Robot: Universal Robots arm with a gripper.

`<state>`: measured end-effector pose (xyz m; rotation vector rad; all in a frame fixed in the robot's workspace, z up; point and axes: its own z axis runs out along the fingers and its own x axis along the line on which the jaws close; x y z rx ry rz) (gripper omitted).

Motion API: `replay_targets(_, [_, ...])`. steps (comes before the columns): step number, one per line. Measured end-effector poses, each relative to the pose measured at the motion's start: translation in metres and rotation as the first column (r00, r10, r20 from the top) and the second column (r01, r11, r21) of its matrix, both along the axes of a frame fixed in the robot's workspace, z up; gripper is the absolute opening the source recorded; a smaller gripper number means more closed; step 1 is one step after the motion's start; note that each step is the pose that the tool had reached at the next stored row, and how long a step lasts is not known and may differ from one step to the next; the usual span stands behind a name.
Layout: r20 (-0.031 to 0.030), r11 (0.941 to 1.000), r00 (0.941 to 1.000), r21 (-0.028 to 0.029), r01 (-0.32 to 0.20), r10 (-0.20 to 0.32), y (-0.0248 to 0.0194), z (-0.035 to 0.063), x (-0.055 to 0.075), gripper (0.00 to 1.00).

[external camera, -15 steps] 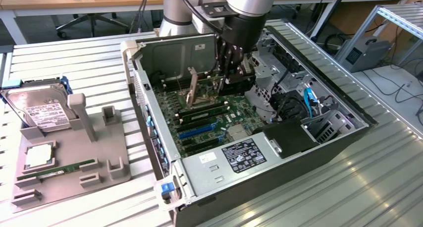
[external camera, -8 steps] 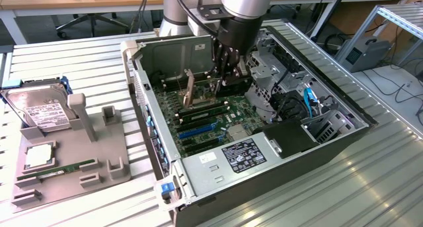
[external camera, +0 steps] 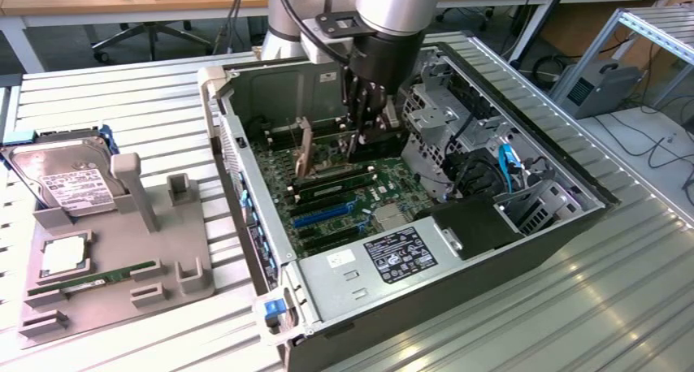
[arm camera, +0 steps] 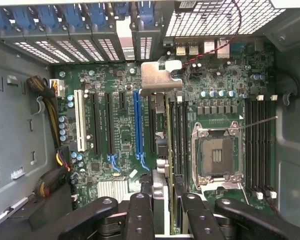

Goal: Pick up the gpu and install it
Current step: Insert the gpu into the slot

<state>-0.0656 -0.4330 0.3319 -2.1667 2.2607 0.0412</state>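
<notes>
A: As the arm reaches down into the open computer case (external camera: 325,295), what is the claw (external camera: 366,132) doing?

B: It is clamped on the gpu (arm camera: 162,130), fingers (arm camera: 141,212) on either side of the card's upper edge.

A: Where is the card?

B: Standing upright on edge over the motherboard (arm camera: 110,150), just beside the blue slot (arm camera: 138,125), its silver bracket (arm camera: 159,77) toward the rear slot covers. Whether it is fully seated I cannot tell.

A: Outside the case?

B: A hard drive (external camera: 65,181) and RAM stick (external camera: 93,281) sit in a grey holder (external camera: 109,307) on the bench (external camera: 542,307).
</notes>
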Motion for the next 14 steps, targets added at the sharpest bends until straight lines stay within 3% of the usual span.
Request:
replay_targets(5, [0.0000, 1.0000, 1.0000, -0.0027, 0.000, 0.000, 0.0000, -0.0036, -0.0012, 0.27])
replay_targets(8, [-0.0001, 1.0000, 1.0000, -0.0095, 0.000, 0.000, 0.0000, -0.0051, -0.0015, 0.27])
replay_targets(14, [-0.0001, 0.9999, 1.0000, -0.0101, 0.000, 0.000, -0.0029, -0.0090, -0.0085, 0.27])
